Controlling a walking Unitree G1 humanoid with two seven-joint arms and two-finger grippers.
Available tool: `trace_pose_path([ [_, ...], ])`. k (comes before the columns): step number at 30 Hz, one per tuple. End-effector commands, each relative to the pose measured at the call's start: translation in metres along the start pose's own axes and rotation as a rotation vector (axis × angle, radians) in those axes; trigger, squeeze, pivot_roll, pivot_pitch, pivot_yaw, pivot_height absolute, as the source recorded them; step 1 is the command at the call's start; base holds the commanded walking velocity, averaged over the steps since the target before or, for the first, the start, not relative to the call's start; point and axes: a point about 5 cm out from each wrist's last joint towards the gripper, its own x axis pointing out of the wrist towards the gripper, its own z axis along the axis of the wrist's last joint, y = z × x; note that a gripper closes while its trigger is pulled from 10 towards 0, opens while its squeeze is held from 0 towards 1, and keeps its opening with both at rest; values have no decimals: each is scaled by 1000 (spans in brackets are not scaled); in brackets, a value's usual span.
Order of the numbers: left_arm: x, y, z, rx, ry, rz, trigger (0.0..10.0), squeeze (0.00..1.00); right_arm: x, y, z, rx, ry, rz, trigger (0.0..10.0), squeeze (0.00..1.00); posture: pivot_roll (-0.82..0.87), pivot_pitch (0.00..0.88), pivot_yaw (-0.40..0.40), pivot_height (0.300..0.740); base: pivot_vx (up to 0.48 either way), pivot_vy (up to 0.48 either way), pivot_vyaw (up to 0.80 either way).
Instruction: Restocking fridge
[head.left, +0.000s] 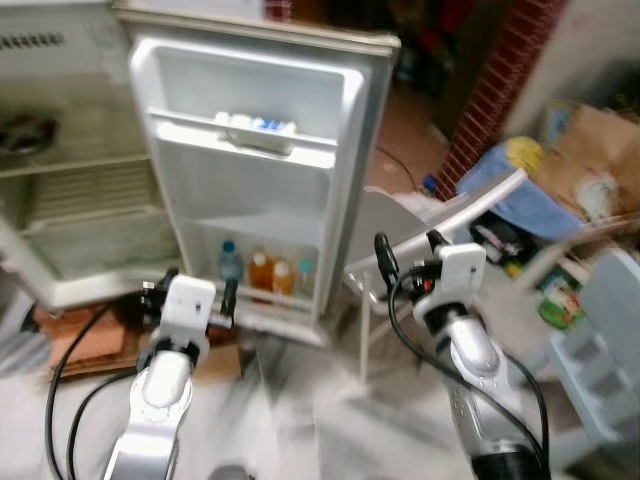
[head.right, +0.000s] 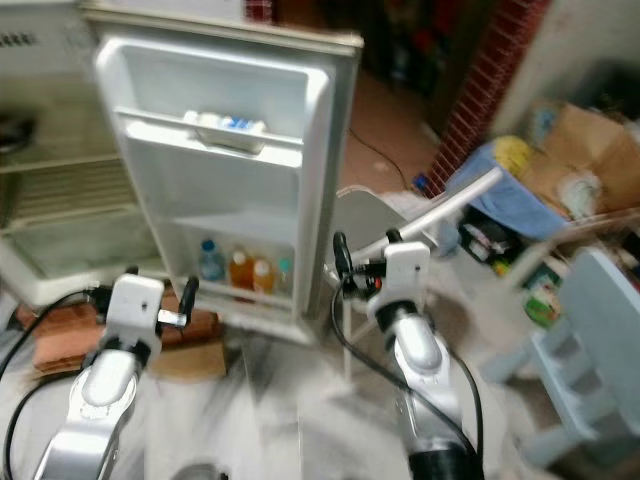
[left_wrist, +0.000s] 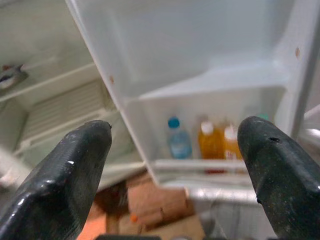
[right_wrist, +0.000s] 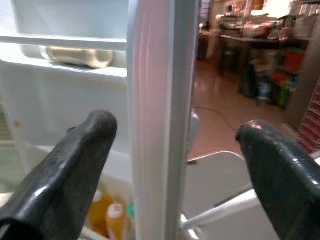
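The white fridge (head.left: 70, 215) stands open, with its door (head.left: 250, 190) swung wide and facing me. On the door's bottom shelf are a blue-capped water bottle (head.left: 230, 262) and two orange drink bottles (head.left: 262, 271), plus a small teal-capped one. They show again as the water bottle (left_wrist: 177, 141) and orange bottles (left_wrist: 209, 142). White and blue packs (head.left: 256, 125) lie in the upper door shelf. My left gripper (head.left: 195, 292) is open and empty, low in front of the door. My right gripper (head.left: 408, 250) is open and empty, right of the door's edge (right_wrist: 155, 120).
A grey folding chair (head.left: 395, 225) stands just right of the door, close to my right gripper. Clutter fills the right side: blue cloth (head.left: 520, 195), cardboard boxes (head.left: 600, 150) and a pale blue stool (head.left: 600, 350). Bricks and cardboard (head.left: 85, 340) lie under the fridge. The picture is blurred.
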Motion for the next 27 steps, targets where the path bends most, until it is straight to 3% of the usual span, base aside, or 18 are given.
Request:
trace_pose_path([
  [1,2,5,3,1,-3,14,10000,0,4,0,2,1,-11,4,10000,0,130,0,-22,740,0,-480,800],
  [12,1,10,3,-56,18,45,10000,0,7,-1,4,12,-29,-3,10000,0,129,0,-20,740,0,-388,756],
  [22,3,9,6,-66,2,32,10000,0,10,-2,6,10,-38,-17,10000,0,125,0,-22,740,0,0,0],
  [27,3,13,0,-41,45,47,10000,0,10,0,7,12,-45,-6,10000,0,123,0,-23,740,380,-277,0],
])
